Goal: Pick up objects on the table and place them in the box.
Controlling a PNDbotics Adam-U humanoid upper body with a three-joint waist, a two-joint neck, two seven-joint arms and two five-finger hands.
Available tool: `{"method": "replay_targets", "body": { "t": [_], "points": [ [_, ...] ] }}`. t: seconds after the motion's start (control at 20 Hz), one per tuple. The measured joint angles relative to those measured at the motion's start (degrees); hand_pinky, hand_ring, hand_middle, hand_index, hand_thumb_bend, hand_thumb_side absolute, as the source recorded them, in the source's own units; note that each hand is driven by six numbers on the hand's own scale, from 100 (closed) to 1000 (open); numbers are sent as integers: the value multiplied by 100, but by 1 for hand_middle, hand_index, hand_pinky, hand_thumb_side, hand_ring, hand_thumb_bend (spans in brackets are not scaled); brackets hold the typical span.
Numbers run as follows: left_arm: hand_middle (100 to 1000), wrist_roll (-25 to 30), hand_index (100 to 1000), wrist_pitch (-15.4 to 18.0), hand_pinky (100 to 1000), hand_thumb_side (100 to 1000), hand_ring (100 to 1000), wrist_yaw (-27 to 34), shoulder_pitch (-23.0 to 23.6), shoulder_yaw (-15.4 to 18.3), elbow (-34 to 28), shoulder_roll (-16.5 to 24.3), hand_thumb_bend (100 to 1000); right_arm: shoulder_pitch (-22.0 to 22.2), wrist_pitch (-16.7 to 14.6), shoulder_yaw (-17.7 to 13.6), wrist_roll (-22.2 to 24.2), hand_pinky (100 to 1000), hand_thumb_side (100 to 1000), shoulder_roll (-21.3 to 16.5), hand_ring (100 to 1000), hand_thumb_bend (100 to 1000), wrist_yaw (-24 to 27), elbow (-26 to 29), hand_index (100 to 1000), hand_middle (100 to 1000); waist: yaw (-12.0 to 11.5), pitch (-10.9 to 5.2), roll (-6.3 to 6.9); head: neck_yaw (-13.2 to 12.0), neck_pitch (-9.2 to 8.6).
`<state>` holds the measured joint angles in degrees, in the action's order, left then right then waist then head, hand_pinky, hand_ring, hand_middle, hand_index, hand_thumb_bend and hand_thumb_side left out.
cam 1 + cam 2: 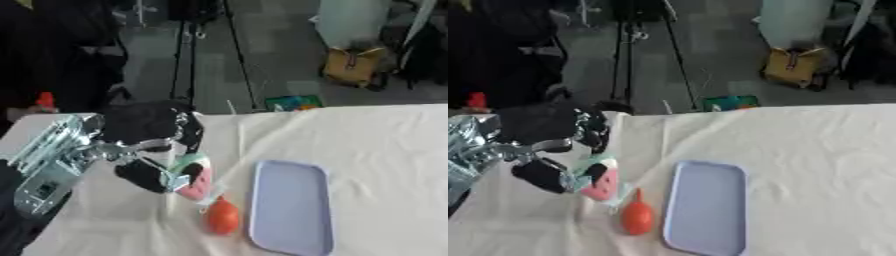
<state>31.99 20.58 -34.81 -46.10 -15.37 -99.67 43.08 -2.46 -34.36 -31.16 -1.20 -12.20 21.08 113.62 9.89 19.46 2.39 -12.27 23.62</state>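
A small packet in mint green and pink, with a black fingertip over it (192,177), is held in the robot's left hand (149,145). The black fingers (140,176) are curled round it, so the hand grips the packet, lifted a little above the bench covered with a white cloth (385,150). Just below the fingers, on the cloth, lies an orange, pear-shaped object with a thin pointed top (221,216); nothing holds it. To the right of it, and lower right of the fingers, lies the shallow, pale lilac rectangular tray (291,205), which I take to be the box of the task. It looks empty.

So the task seems to be at an early stage: one thing is in the hand but not yet placed, and the orange one is left to pick. The way from the fingers to the tray is short; only the orange object lies near this way and could be knocked. The right hand does not show in either view.
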Motion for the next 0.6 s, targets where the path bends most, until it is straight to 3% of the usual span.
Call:
{"method": "replay_targets", "body": {
  "t": [0.6],
  "points": [
    [495,361,463,-92,831,619,652,330,-1084,-35,917,-941,100,-11,89,69,102,830,832,-29,845,100,34,0,836,763,240,-13,123,-164,0]
  ]
}}
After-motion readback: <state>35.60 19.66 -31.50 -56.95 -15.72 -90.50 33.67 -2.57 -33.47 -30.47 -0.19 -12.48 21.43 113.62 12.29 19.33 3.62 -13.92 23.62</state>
